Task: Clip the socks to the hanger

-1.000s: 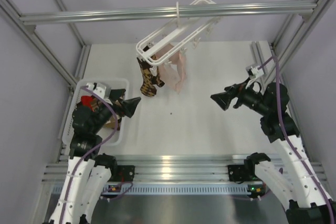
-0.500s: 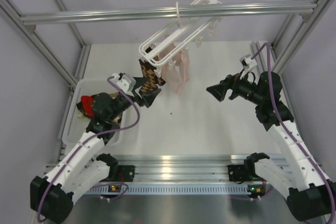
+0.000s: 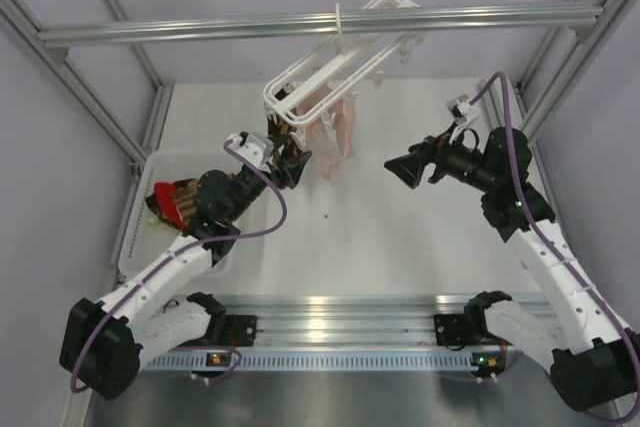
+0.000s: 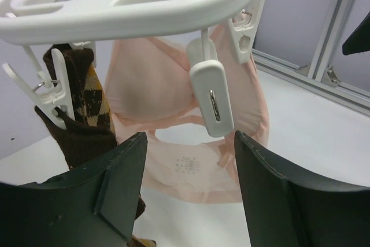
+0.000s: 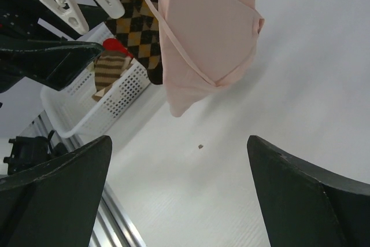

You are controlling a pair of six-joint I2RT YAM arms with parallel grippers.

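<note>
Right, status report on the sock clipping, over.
Left gripper, right gripper open, empty. One brown sock clipped to hanger; striped sock in basket. Pink garment alongside.

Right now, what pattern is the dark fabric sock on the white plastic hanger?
Sock: brown and tan diamonds; clearest in right wrist view.

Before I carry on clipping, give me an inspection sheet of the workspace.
Surface: white table, one small dark speck.
Job's things: hanger hooked on the rail; brown patterned sock clipped to it; striped sock in the basket.
Clutter: pink garment on the hanger; red item in the basket.
Grippers: left gripper open beside the clipped sock; right gripper open, empty.
Cables: purple cables along both arms.
Surroundings: aluminium frame, pale walls.
</note>
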